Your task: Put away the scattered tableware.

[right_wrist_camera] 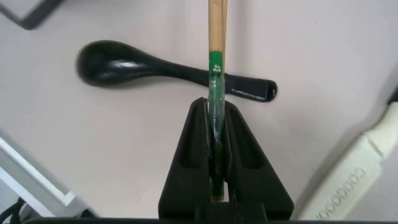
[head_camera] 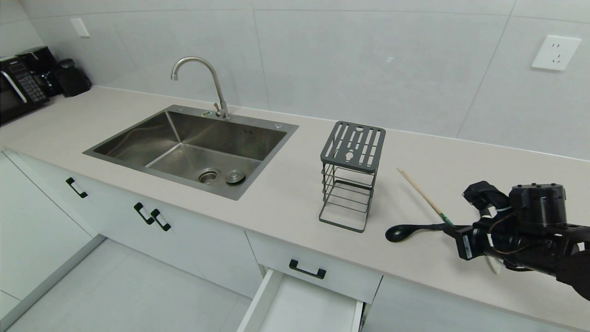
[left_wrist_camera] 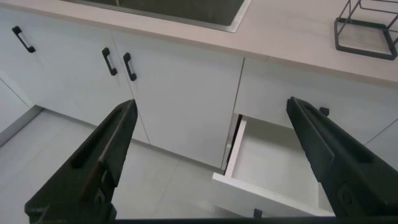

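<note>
The right gripper [right_wrist_camera: 216, 111] is clamped on the green-painted end of the chopsticks [right_wrist_camera: 217, 37], low over the counter [head_camera: 286, 193] at its right end. From the jaws the sticks run straight out, lying nearly flat, and in the head view their bare tips point toward the back wall and slightly left. They cross over the handle of a black spoon [right_wrist_camera: 124, 62] lying on the counter. The slotted wire rack [head_camera: 352, 175] stands upright to the left of the gripper, near it but apart, so the right arm is much the nearer. Its slots face up, so the sticks probably need tipping upright first. The left gripper [left_wrist_camera: 210, 106] hangs wide open before the cabinets, above an open drawer [left_wrist_camera: 273, 168].
</note>
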